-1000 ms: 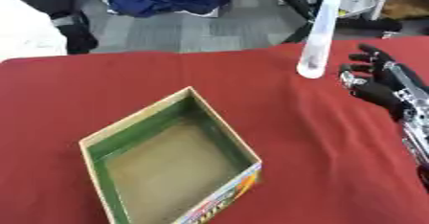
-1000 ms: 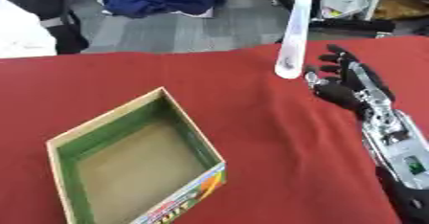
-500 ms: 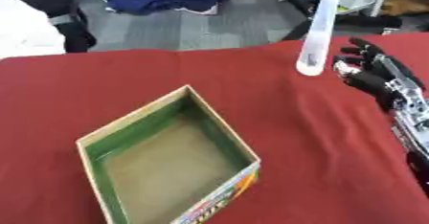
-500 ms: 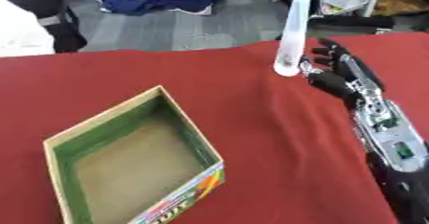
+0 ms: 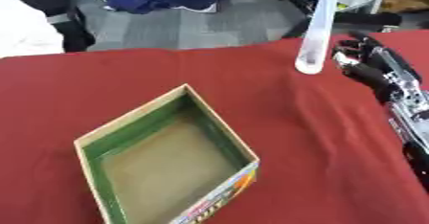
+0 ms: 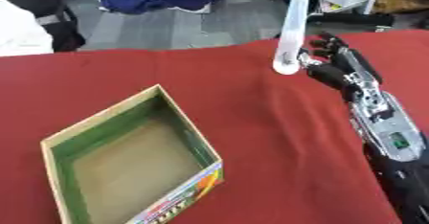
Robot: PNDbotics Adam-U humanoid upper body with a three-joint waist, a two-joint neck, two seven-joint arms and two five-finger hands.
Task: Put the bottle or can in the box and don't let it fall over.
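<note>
- A red cloth covers the table (image 5: 251, 98); its far edge runs across the upper part of the view, with grey floor behind it.
- An open cardboard box (image 6: 126, 163) sits at the left-centre, turned corner-on like a diamond, with green inner walls and a brown floor. Its near corner (the one with colourful print on the outside) is cut off by the bottom edge, so its full outline cannot be seen.
- Bare red cloth lies between the box and the things at the right.
- A tall, thin, pale bottle (image 5: 317, 31) stands upright near the far right of the table, well apart from the box. Its top runs out of the picture, so its cap is hidden.
- The right hand (image 6: 335, 70) is just beside the bottle, on its right. Its fingers (image 6: 314, 58) are open toward the bottle's lower part; they do not grip it, but whether they touch it cannot be told.
- The right arm (black and silver) runs down the right edge, partly cut off.
</note>
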